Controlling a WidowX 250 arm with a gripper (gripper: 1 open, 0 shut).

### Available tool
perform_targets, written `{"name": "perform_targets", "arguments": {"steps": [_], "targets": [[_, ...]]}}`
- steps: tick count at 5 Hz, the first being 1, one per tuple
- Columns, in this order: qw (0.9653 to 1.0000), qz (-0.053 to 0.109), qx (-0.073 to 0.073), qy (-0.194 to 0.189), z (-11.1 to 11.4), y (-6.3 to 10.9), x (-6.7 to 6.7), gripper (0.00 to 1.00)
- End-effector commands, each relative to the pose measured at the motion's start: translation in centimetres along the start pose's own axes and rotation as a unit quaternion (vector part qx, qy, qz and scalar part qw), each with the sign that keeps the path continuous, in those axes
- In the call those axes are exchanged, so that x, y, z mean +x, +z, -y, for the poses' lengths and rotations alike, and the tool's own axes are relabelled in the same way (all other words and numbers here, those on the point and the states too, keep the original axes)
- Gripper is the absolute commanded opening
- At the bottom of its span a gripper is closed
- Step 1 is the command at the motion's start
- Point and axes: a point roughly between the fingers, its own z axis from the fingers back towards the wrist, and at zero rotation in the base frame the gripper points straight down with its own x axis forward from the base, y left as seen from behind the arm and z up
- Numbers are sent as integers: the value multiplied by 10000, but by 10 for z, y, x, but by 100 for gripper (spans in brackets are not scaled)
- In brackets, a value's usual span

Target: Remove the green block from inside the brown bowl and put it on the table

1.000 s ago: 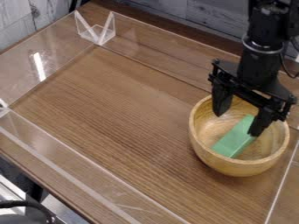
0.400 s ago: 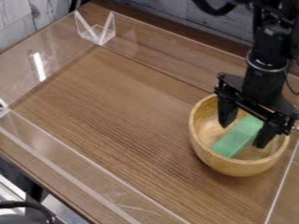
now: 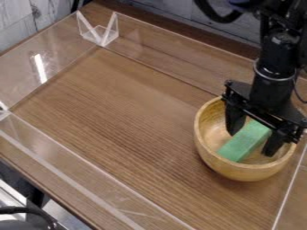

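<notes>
The wooden table (image 3: 108,117) is the largest thing, its brown grain running under everything else. Above its right side the black robot arm (image 3: 271,54) reaches down to the bowl. The round, light-brown bowl (image 3: 211,154) sits on the table's right side, upright, its thick rim facing up. Inside it lies the green block (image 3: 246,141), slanting across the hollow, with one end toward the near left of the bowl and the other toward the gripper. The black gripper (image 3: 261,121) is at the bowl with its fingers spread wide, one on each side of the block's upper part; whether either finger touches the block cannot be told. Near the table's far left corner stands a small clear bracket (image 3: 99,30).
</notes>
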Motion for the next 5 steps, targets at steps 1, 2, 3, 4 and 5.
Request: {"name": "perform_targets", "arguments": {"steps": [1, 2, 3, 4, 5], "targets": [[9998, 198, -26, -48, 5, 6, 5, 100], [9997, 242, -35, -12, 5, 6, 5, 100], [9996, 287, -57, 33, 5, 7, 5, 100], [9996, 283, -55, 15, 4, 4, 5, 0], [9996, 268, -47, -21, 3, 5, 5, 0]]}}
